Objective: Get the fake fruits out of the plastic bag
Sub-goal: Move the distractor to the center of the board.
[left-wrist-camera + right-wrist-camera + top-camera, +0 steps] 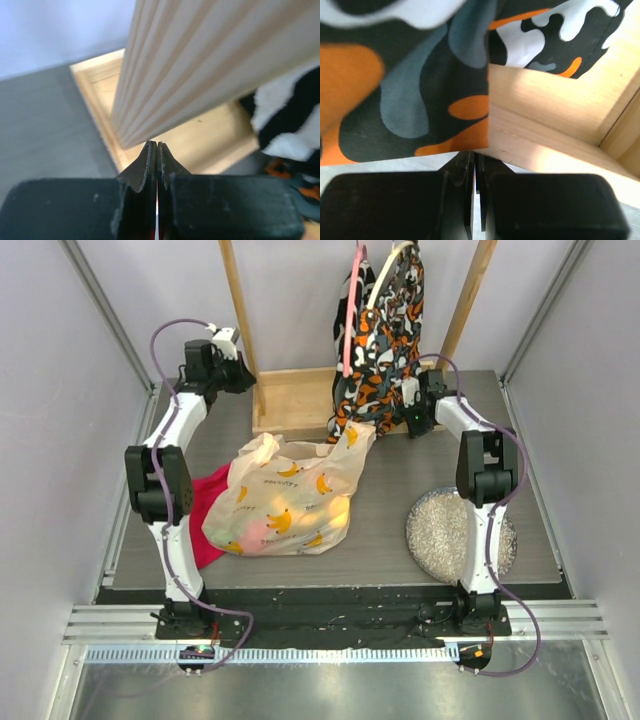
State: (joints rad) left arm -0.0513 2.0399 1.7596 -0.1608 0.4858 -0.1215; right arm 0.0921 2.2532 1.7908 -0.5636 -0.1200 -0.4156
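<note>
The plastic bag (pixel 295 490), cream with yellow banana prints, lies in the middle of the table. Fake fruits show through it as yellow, orange and pinkish shapes (pixel 283 520); none lies outside it. My left gripper (pixel 243 373) is shut and empty at the back left, next to a wooden post; in the left wrist view (pixel 157 145) its tips meet just below that post. My right gripper (pixel 408 412) is shut and empty at the back right, close to a hanging camouflage cloth; in the right wrist view (pixel 473 159) its fingers are together.
A shallow wooden tray (pixel 290 400) with upright wooden posts (pixel 238 300) stands at the back. Camouflage clothes hang over it on hangers. A red cloth (pixel 205 505) lies under the bag's left side. A glittery silver plate (pixel 440 525) sits front right.
</note>
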